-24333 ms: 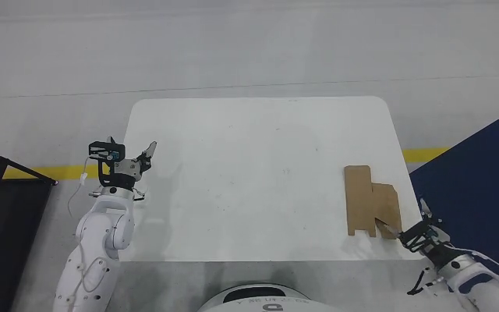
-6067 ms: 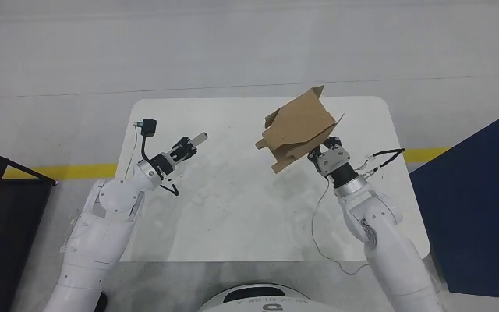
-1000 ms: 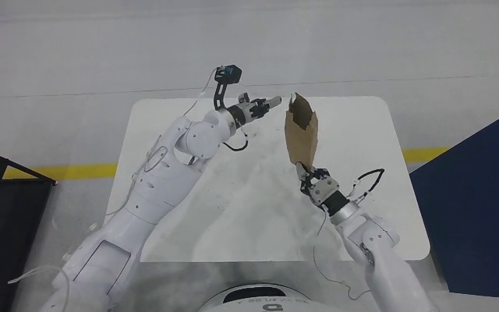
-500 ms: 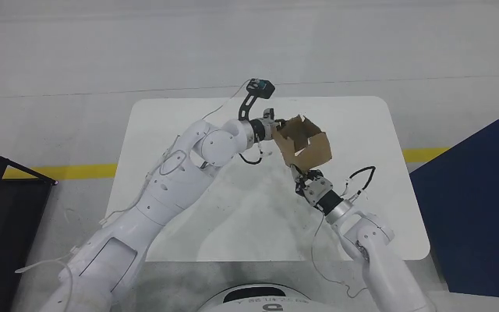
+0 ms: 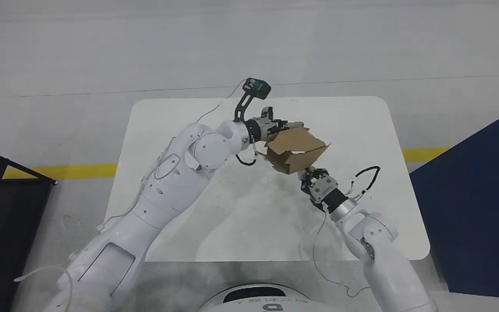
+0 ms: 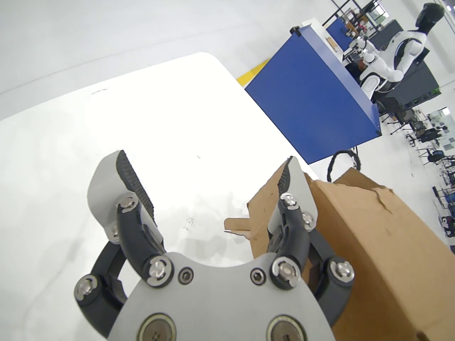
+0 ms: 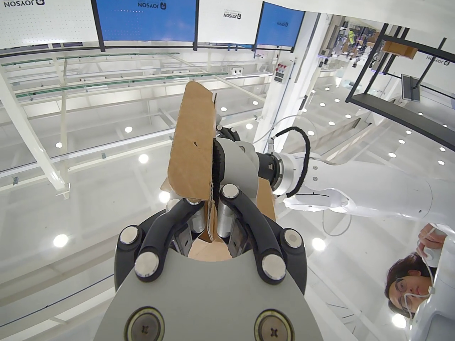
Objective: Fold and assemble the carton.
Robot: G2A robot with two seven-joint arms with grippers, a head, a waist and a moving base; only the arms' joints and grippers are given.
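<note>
From above, the brown cardboard carton (image 5: 295, 148) is half opened and hangs in the air over the far middle of the white table (image 5: 179, 156). It is tipped, with its long side running across between the two arms. The right gripper (image 5: 312, 172) holds it from below on the near side. The left gripper (image 5: 282, 126) sits just beside its far left edge, so I think the left one is the free hand for the next fold. In the left wrist view its fingers (image 6: 122, 179) are spread wide with nothing between them. One finger touches the carton's side flap, and there is lots of bare table beyond. In the right wrist view the right gripper is pinched tight on a thin carton flap that stands straight up from it
</note>
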